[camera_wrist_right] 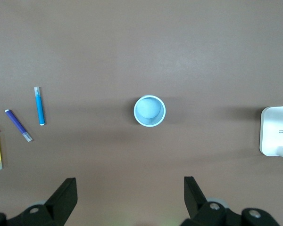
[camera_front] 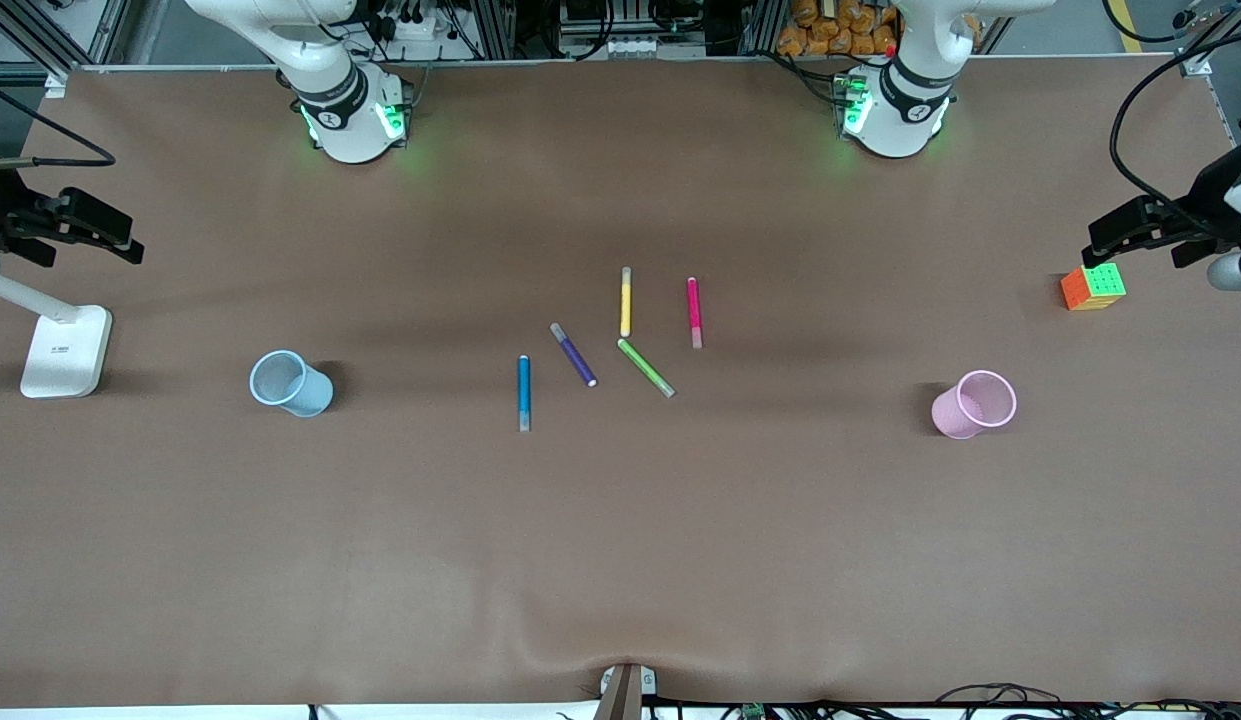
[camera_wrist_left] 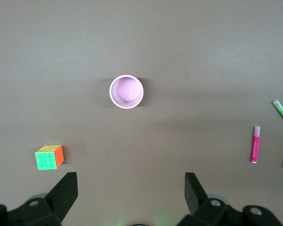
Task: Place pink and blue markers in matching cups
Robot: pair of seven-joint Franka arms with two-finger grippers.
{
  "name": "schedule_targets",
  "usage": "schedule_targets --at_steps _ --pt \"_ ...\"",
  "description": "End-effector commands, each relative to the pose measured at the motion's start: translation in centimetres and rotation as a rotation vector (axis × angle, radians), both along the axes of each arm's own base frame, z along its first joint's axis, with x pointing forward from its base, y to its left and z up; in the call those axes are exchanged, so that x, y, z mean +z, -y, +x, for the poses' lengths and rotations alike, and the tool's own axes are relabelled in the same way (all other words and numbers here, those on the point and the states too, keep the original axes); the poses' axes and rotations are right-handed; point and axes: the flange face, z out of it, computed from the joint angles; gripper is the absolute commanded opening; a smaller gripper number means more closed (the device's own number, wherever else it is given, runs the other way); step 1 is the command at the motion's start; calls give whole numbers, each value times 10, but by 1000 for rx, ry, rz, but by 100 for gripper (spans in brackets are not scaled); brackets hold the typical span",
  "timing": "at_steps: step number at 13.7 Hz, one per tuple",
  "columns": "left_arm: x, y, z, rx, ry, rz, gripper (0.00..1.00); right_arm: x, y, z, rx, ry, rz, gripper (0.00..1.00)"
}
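The pink marker and the blue marker lie flat in the middle of the table. The light blue cup stands upright toward the right arm's end, the light pink cup toward the left arm's end. Both cups look empty. My left gripper is open and empty, high over the table, looking down on the pink cup and pink marker. My right gripper is open and empty, high over the table, looking down on the blue cup and blue marker. Both grippers show in the front view.
A dark purple marker, a yellow marker and a green marker lie between the blue and pink ones. A colour cube sits near the left arm's end. A white stand base sits at the right arm's end.
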Motion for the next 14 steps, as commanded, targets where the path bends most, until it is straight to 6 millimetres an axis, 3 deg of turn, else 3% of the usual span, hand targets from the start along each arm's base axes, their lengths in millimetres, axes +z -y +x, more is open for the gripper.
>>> schedule_targets --at_steps 1,4,7,11,14 --pt "-4 1 4 -5 -18 -5 100 2 15 0 -36 19 2 100" --pt "-23 9 14 -11 -52 1 100 3 23 4 -50 42 1 100" --pt "-45 48 23 -49 -85 5 100 0 28 6 -59 48 1 100" --pt "-98 79 45 -50 -165 -99 100 -7 39 8 -79 51 0 100" --pt "-123 132 49 -82 -188 -90 100 -8 41 7 -82 43 0 100"
